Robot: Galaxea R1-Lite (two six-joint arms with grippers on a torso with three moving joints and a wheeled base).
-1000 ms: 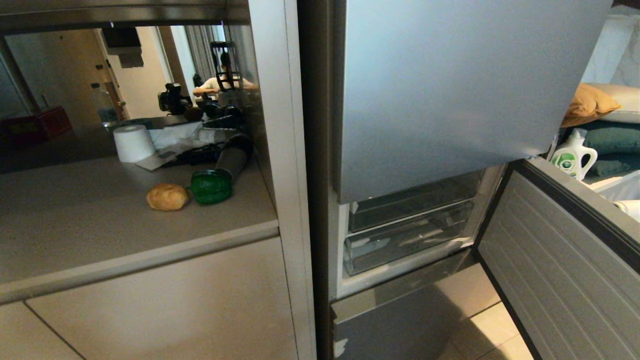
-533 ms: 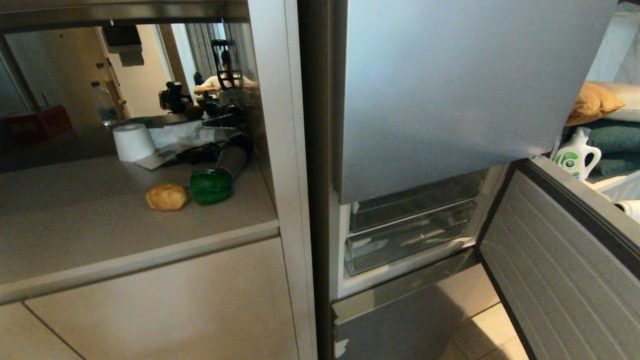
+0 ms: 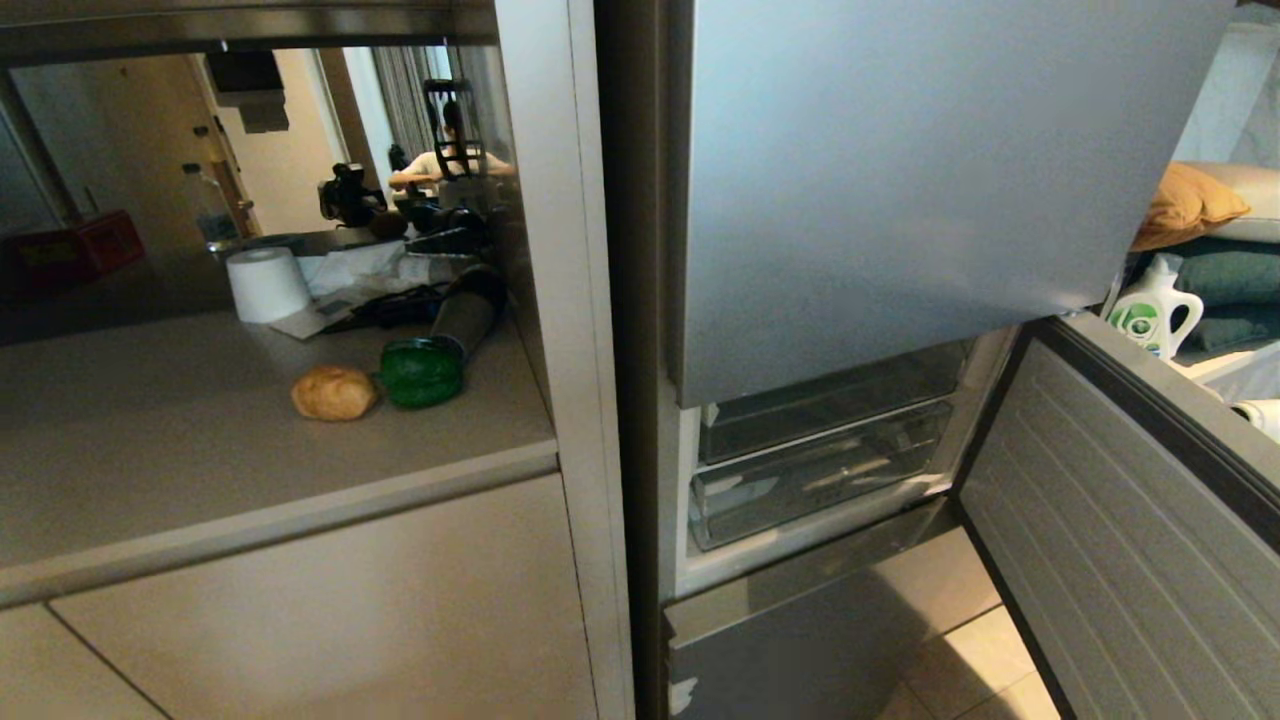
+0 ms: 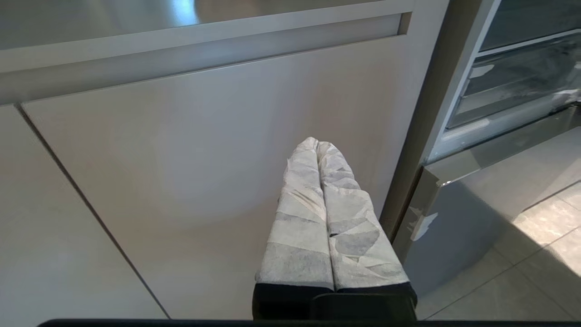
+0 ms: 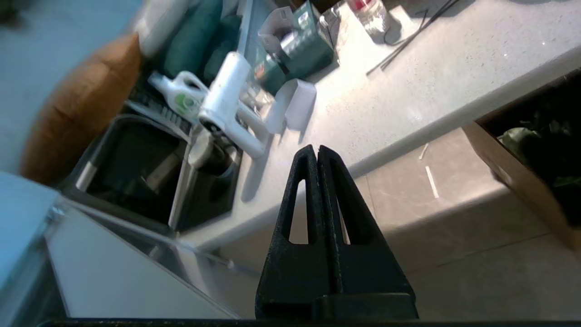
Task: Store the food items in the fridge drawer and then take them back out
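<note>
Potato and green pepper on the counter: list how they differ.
The potato is matte tan-yellow; the green pepper is glossy bright green. The potato lies farther from the fridge, the pepper nearer it, by the hair dryer. Both are of similar size and sit on the counter, unheld.

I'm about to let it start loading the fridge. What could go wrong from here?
1. The potato and green pepper touch on the counter; grabbing one may roll the other.
2. The open fridge door crowds the clear drawers.
</note>
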